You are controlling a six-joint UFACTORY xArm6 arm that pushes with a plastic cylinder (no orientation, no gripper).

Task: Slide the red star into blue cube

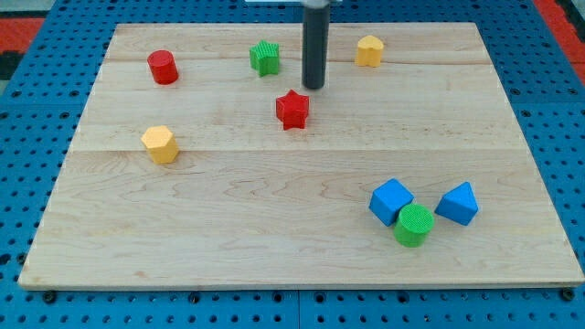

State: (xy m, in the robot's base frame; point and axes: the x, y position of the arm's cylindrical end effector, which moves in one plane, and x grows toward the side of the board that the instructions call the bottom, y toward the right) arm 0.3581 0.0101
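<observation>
The red star (292, 110) lies on the wooden board (228, 219) a little above the middle. The blue cube (390, 200) sits at the lower right, touching a green cylinder (413, 225). My tip (314, 87) is at the end of the dark rod, just above and to the right of the red star, with a small gap between them. The cube is far from the star, down and to the right.
A blue triangular block (457, 203) lies right of the green cylinder. A green star (265, 58), a red cylinder (163, 67) and a yellow block (369, 50) sit along the top. A yellow hexagonal block (160, 144) is at the left.
</observation>
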